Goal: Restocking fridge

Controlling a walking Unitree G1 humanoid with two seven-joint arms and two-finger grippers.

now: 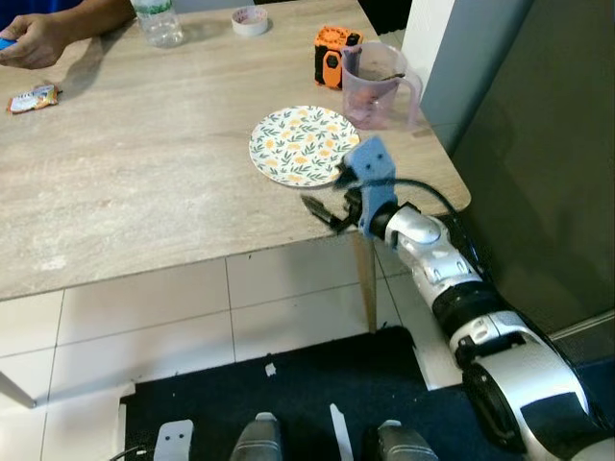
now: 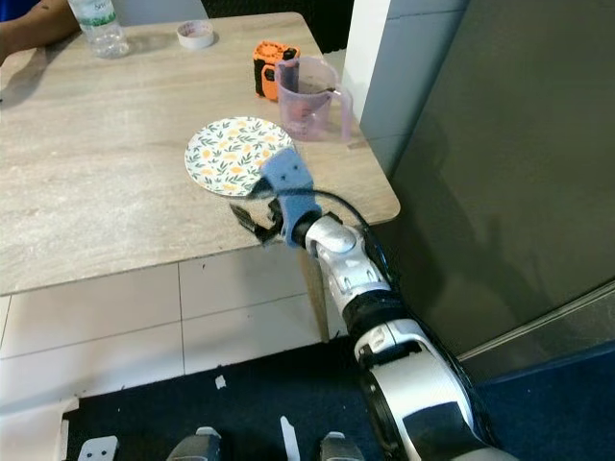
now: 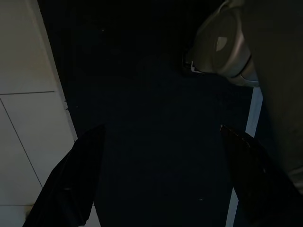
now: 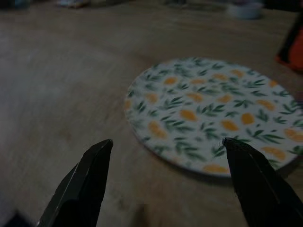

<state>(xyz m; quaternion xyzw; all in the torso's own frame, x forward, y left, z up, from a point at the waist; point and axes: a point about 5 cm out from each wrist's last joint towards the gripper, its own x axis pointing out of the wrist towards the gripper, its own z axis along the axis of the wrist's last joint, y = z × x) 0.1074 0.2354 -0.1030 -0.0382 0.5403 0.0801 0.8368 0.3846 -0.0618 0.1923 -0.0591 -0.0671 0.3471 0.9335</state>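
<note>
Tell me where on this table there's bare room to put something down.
The wide bare stretch of table lies left of the floral plate. It is crowded at the far right corner: the plate, measuring jug and orange gadget, with the right gripper at the near edge.

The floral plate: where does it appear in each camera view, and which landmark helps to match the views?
Left eye view: floral plate near the table's right front edge.
Right eye view: centre-left, beside the purple jug.
Left wrist view: dark floor instead.
Right wrist view: just beyond the right gripper, jaws open.
Shared landmark: the wooden table.
</note>
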